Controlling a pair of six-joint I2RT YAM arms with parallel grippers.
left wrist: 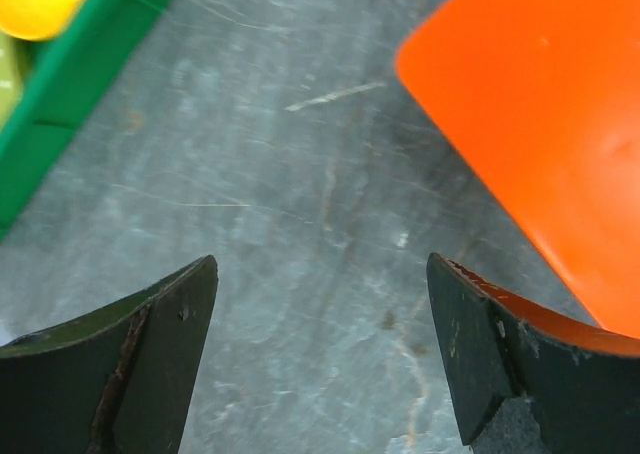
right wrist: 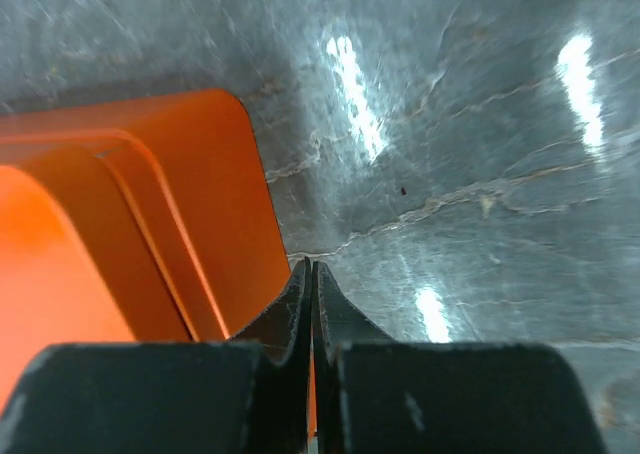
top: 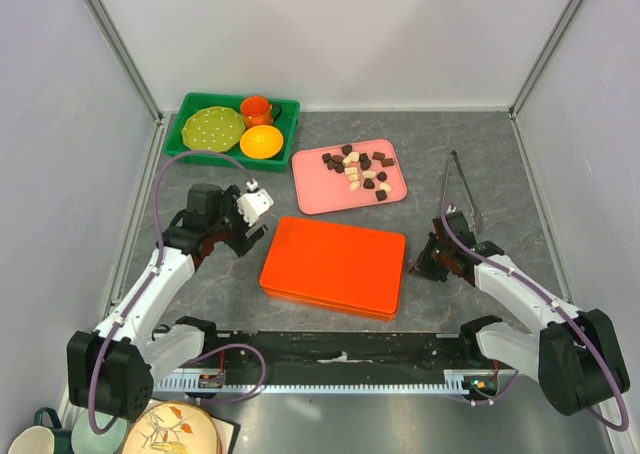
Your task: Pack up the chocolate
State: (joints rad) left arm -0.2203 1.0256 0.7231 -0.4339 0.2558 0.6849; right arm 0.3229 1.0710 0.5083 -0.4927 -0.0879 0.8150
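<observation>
Chocolate: dark and pale pieces are scattered on the pink tray, behind the orange box.
Box: lid is seen on; contents are hidden; long axis runs left to right between the arms.
Left gripper: jaws are spread wide, nothing held, just beside the box's left corner.
Right gripper: fingers are pressed together, nothing between them, at the box's right edge.
Tongs: laid on the table right of the tray, nearer the right arm.
Green bin: plate, cup and bowl are held.

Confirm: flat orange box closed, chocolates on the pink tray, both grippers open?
Not quite. The right gripper is shut, fingers pressed together in the right wrist view. The left gripper is open, the flat orange box is closed, and the chocolates sit on the pink tray.
</observation>
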